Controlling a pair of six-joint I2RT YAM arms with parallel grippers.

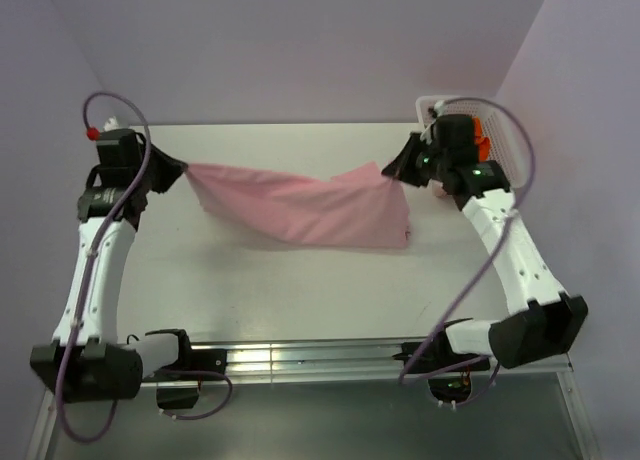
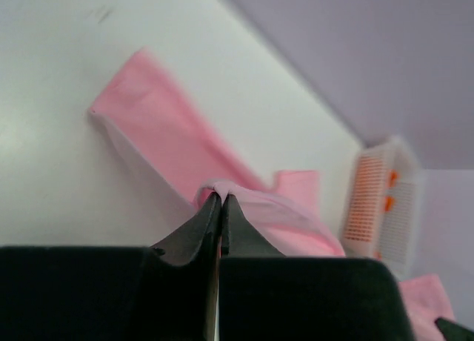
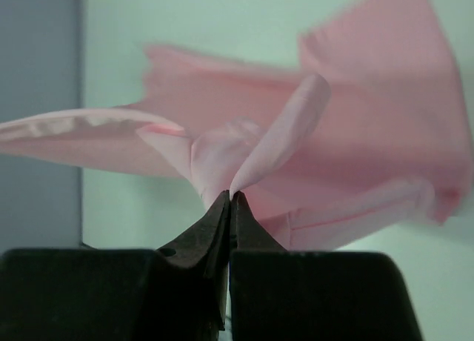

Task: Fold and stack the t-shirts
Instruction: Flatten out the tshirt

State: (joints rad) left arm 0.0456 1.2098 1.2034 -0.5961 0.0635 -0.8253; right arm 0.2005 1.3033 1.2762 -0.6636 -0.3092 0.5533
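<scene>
Toward the near edge of the worktop [image 1: 300, 300], at 6 o'clock, no folded shirt and no stack is to be seen. At mid-depth the pink t-shirt [image 1: 300, 212] is stretched crosswise and sags in the middle; whether its lower edge rests on the surface cannot be told. One end is clamped in the left pincer [image 1: 182, 172] at 9 o'clock, whose jaws are seen closed on a pale fold of cloth in the left wrist view. The other end is gripped by the right pincer [image 1: 392, 170] at 3 o'clock, jaws pressed together on a bunched pinch of pink. Farther off, at 2 o'clock, a white basket [image 1: 505, 130] is set at the far right corner, and orange cloth, judged to be the orange t-shirt [image 1: 481, 130], is seen in it behind the right wrist. The task is judged to be at an early stage: the pink shirt is merely spread for a first fold, nothing is folded, the orange one is not yet taken out, and the stacking is left entirely.
</scene>
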